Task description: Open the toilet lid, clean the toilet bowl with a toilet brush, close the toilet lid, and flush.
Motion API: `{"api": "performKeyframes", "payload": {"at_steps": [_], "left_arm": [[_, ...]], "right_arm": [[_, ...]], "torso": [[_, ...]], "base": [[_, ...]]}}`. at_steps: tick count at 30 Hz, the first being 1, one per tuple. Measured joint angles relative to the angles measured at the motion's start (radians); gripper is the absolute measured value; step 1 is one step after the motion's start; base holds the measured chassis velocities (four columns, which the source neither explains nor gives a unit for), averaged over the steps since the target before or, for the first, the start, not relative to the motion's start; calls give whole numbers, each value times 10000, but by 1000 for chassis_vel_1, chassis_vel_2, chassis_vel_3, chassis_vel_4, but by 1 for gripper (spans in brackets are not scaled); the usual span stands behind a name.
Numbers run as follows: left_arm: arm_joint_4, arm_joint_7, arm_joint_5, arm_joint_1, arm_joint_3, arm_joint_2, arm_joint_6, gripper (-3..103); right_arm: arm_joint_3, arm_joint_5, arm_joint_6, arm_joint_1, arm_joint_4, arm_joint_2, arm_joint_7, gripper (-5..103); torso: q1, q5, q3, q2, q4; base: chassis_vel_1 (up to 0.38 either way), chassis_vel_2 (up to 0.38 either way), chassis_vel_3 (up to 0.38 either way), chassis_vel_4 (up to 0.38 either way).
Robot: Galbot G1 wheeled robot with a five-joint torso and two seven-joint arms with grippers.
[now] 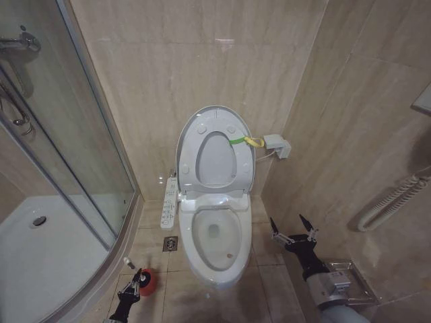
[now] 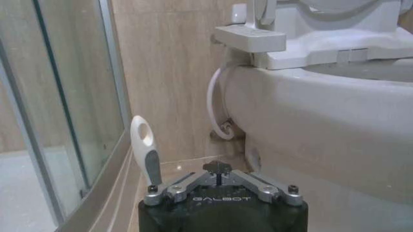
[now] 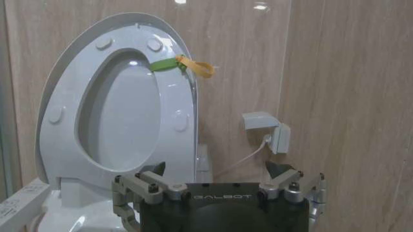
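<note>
I see the toilet lid (image 1: 215, 145) raised upright against the wall, seat ring up with it, toilet bowl (image 1: 214, 245) exposed. Right gripper (image 1: 294, 229) hangs released beside the bowl's right side, holding nothing. Left gripper (image 1: 133, 288) low on the floor left of the bowl, closed beside the toilet brush (image 1: 146, 282) handle

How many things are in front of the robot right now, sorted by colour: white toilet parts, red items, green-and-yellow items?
White toilet parts: 3 (toilet lid raised, seat ring raised against it, toilet bowl)
Red: 1 (toilet brush base on the floor, by the left gripper)
Green-and-yellow: 1 (strap at the lid's rim)
Total: 5
</note>
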Motion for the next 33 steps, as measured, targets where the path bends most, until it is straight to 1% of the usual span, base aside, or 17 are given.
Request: {"api": "performKeyframes", "payload": {"at_steps": [2, 5, 9, 10, 16, 17, 19, 24, 25, 32, 33], "left_arm": [[-20, -94, -4, 16, 10, -15, 0, 0], [-168, -482, -19, 116, 84, -72, 29, 0], [-332, -563, -21, 216, 132, -126, 69, 0], [-381, -575, -21, 250, 147, -146, 85, 11], [-502, -665, -27, 364, 161, -216, 107, 11], [-526, -722, -29, 386, 159, -226, 107, 39], [-556, -778, -31, 412, 154, -237, 107, 39], [-893, -1146, -8, 653, 146, -392, 189, 39], [-984, -1263, -4, 717, 129, -447, 238, 66], [-1252, -1479, -14, 994, -62, -557, 321, 66], [-1277, -1526, -20, 1028, -128, -565, 322, 92]], "right_arm": [[0, 0, 0, 0, 0, 0, 0, 100], [0, 0, 0, 0, 0, 0, 1, 100], [0, 0, 0, 0, 0, 0, 0, 100], [0, 0, 0, 0, 0, 0, 0, 100], [0, 0, 0, 0, 0, 0, 0, 100], [0, 0, 0, 0, 0, 0, 1, 100], [0, 0, 0, 0, 0, 0, 0, 100], [0, 0, 0, 0, 0, 0, 0, 100], [0, 0, 0, 0, 0, 0, 0, 100], [0, 0, 0, 0, 0, 0, 0, 100], [0, 0, 0, 0, 0, 0, 0, 100]], "torso": [[0, 0, 0, 0, 0], [0, 0, 0, 0, 1], [0, 0, 0, 0, 0], [0, 0, 0, 0, 0], [0, 0, 0, 0, 0], [0, 0, 0, 0, 0], [0, 0, 0, 0, 0], [0, 0, 0, 0, 0], [0, 0, 0, 0, 0], [0, 0, 0, 0, 1], [0, 0, 0, 0, 1]], "base": [[0, 0, 0, 0], [0, 0, 0, 0], [0, 0, 0, 0], [0, 0, 0, 0], [0, 0, 0, 0], [0, 0, 0, 0], [0, 0, 0, 0], [0, 0, 0, 0], [0, 0, 0, 0], [0, 0, 0, 0], [0, 0, 0, 0]]}}
